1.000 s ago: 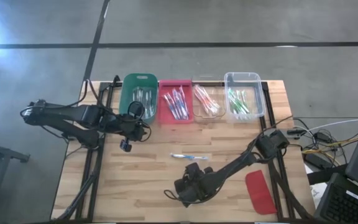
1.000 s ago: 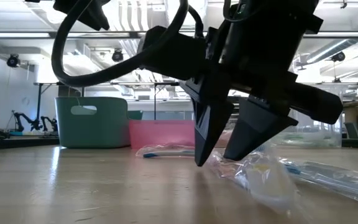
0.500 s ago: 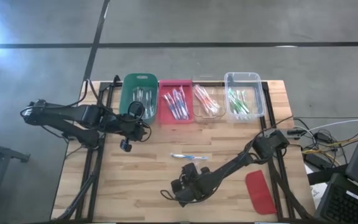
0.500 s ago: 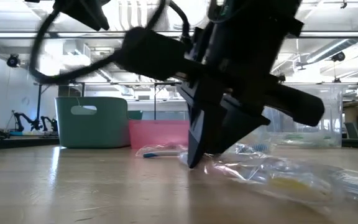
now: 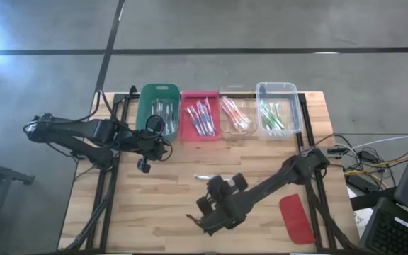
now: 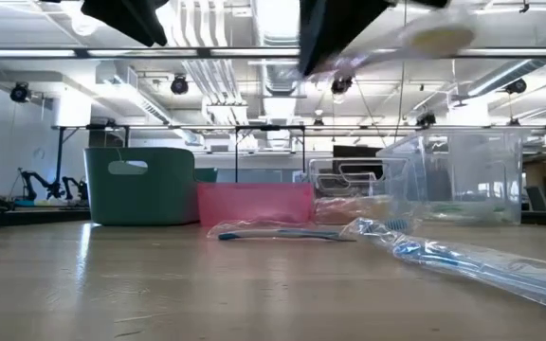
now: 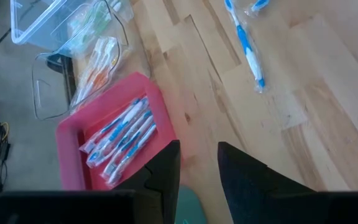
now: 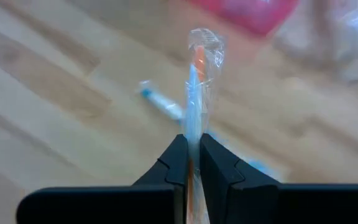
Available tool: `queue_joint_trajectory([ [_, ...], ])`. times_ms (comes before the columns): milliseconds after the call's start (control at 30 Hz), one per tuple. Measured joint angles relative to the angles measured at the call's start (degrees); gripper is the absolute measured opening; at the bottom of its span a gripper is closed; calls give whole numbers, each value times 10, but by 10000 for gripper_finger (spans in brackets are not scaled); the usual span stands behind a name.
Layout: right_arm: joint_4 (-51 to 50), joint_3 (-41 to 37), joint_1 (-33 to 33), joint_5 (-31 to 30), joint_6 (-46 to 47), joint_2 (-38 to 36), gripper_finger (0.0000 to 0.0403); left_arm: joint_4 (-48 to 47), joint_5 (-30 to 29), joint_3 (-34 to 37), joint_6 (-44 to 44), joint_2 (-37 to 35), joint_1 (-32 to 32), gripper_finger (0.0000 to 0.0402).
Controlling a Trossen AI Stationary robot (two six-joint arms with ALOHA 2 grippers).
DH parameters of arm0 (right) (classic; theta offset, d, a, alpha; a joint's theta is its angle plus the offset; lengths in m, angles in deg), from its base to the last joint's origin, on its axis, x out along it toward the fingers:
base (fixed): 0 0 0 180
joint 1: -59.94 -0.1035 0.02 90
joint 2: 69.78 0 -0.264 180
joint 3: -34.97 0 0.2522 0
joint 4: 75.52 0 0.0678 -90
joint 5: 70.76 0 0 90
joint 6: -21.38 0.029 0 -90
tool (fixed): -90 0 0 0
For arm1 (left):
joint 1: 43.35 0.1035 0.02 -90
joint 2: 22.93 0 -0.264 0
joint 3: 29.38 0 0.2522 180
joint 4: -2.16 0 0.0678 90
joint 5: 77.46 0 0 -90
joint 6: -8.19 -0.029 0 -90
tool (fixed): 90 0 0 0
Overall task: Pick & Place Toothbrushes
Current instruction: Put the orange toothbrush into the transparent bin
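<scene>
1. While the left gripper [image 5: 144, 166] waits above the table's [image 5: 154, 212] left side, just in front of the green bin [image 5: 158, 108], its two fingers [image 7: 160, 177] stand partly apart with nothing between them.
2. Right gripper [image 8: 192, 152]: the fingers are pinched together on one wrapped toothbrush [image 8: 197, 93], an orange-accented one in clear film, which sticks straight out past the fingertips.
3. Position of the right gripper [image 5: 214, 212]: over the front centre of the table. The low view shows it raised clear of the tabletop, with the wrapped toothbrush [image 6: 415, 43] carried up at the picture's upper edge.
4. Loose toothbrushes on the table: a blue-accented one [image 7: 246, 43] in its wrapper lies near the centre; the low view shows this one [image 6: 273, 232] and a second wrapped blue one [image 6: 463, 260] lying flat on the wood.
5. Row of bins along the far edge, left to right:
   - green bin: pale toothbrushes;
   - pink tray [image 5: 199, 117]: blue ones;
   - clear tray [image 5: 235, 117]: orange ones;
   - clear tub [image 5: 278, 108]: green ones.
6. A red lid [image 5: 296, 218] lies flat at the front right, apart from the gripper.
</scene>
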Motion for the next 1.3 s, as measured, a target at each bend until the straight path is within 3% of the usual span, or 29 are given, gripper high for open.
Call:
queue_joint_trajectory([
  [67, -49, 26, 5, -5, -4, -1, 15, 0, 0, 0, 6, 0, 0, 112],
  [267, -44, 22, 54, -8, -131, -41, 14, 1, 0, 0, 17, 0, 0, 112],
  [500, -44, 6, 104, -56, -243, -115, 14, 2, 0, 0, 18, 0, 0, 112],
  [933, -40, -124, 212, -68, -370, -299, 14, -1, 0, 0, 45, 0, 0, 112],
  [1300, 68, -195, 399, 43, -573, -370, 14, 3, 0, 0, 48, 0, 0, 112],
])
